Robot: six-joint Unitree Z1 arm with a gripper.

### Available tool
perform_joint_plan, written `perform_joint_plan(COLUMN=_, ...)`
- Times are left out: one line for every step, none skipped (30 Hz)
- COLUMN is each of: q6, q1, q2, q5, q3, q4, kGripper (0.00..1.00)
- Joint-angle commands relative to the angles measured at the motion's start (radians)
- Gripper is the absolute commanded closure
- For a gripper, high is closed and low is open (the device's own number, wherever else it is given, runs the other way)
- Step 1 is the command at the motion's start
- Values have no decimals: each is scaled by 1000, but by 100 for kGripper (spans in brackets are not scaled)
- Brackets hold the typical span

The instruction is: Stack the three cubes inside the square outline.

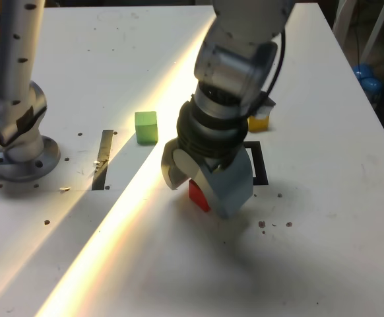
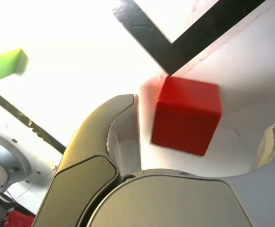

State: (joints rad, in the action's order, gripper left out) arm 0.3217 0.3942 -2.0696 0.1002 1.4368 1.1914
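Observation:
My gripper (image 1: 202,195) is down at the table with its jaws open around the red cube (image 1: 198,195). In the wrist view the red cube (image 2: 187,116) rests on the table between the fingers (image 2: 123,137), with a gap on each side, just outside a corner of the square outline (image 2: 175,47). In the exterior view the arm hides most of the square outline (image 1: 258,164). The green cube (image 1: 146,127) sits alone toward the exterior view's left and shows in the wrist view as a green cube (image 2: 3,66) at the edge. The yellow cube (image 1: 259,121) peeks out behind the arm.
A straight black tape strip (image 1: 103,158) lies between the green cube and the arm's base (image 1: 17,135). A bright sunlight band crosses the white table diagonally. Small dark specks (image 1: 274,224) dot the table. A blue object (image 1: 367,76) sits off the table's right edge.

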Motion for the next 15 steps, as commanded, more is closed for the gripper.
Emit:
perform_joint_plan(q6=2, q1=2, q2=-15, q5=-1, q3=7, q4=-3, kGripper=14)
perform_joint_plan(q6=1, q1=2, q2=-20, q5=-1, q3=9, q4=-4, kGripper=16)
perform_joint_plan(q6=-1, q1=2, q2=-22, q5=0, q3=9, q4=-5, kGripper=20)
perform_joint_plan(q6=-5, q1=2, q2=-23, q5=2, q3=9, q4=-6, kGripper=24)
perform_joint_plan(q6=-10, q1=2, q2=-23, q5=5, q3=9, q4=-7, kGripper=30)
perform_joint_plan(q6=-16, q1=2, q2=-22, q5=8, q3=9, q4=-7, kGripper=35)
perform_joint_plan(q6=-21, q1=2, q2=-21, q5=13, q3=10, q4=-7, kGripper=42)
perform_joint_plan(q6=-28, q1=2, q2=-20, q5=19, q3=10, q4=-8, kGripper=49)
perform_joint_plan(q6=-31, q1=2, q2=-20, q5=23, q3=11, q4=-9, kGripper=54)
perform_joint_plan(q6=-34, q1=2, q2=-20, q5=26, q3=11, q4=-9, kGripper=58)
perform_joint_plan(q6=-35, q1=2, q2=-19, q5=28, q3=10, q4=-10, kGripper=61)
perform_joint_plan(q6=-36, q1=2, q2=-19, q5=30, q3=10, q4=-11, kGripper=63)
perform_joint_plan(q6=-37, q1=2, q2=-19, q5=30, q3=9, q4=-11, kGripper=64)
perform_joint_plan(q6=-37, q1=2, q2=-20, q5=30, q3=9, q4=-12, kGripper=64)
perform_joint_plan(q6=-37, q1=2, q2=-20, q5=30, q3=9, q4=-12, kGripper=64)
